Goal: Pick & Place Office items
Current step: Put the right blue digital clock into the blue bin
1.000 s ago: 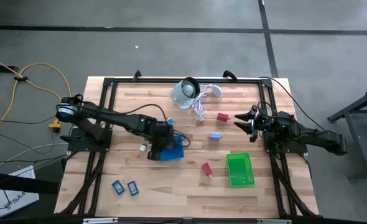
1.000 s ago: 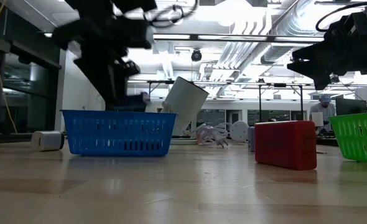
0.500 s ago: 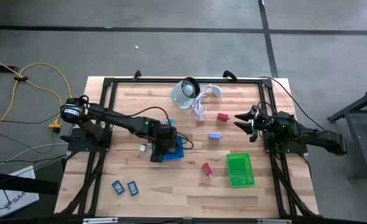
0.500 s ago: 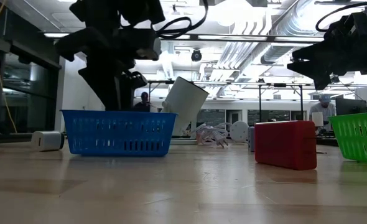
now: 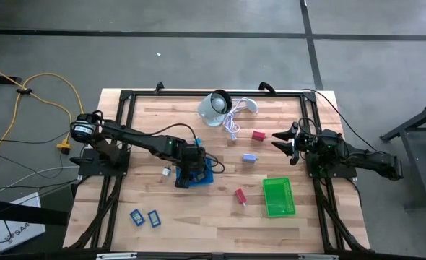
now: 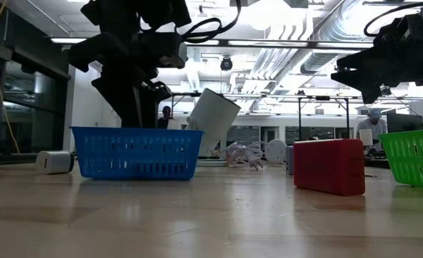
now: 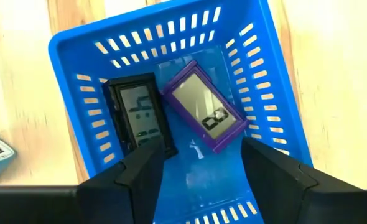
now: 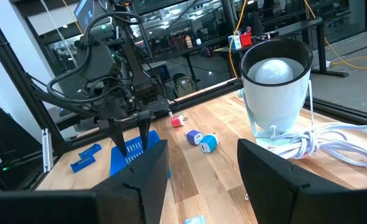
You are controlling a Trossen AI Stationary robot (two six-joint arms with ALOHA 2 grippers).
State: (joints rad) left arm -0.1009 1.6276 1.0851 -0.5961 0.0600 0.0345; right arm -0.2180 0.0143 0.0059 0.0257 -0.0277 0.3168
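Left gripper (image 7: 199,165), fingers parted, nothing held, poised directly over the blue basket (image 7: 277,81); a vertical withdrawal is advised, the purple (image 7: 205,113) and black (image 7: 138,115) items beneath left undisturbed; right gripper (image 5: 285,141) idle, spread.

table (image 5: 198,209): pale wood planks, smooth, slight sheen | blue basket (image 7: 277,99): glossy slotted plastic | black item (image 7: 137,115) and purple item (image 7: 205,112): plastic cases, grey glossy screens | green basket (image 5: 278,196): plastic mesh | red block (image 6: 329,166): matt | left gripper fingers (image 7: 137,177): matt black

Two flat items (image 7: 171,115) side by side in basket (image 7: 277,93).
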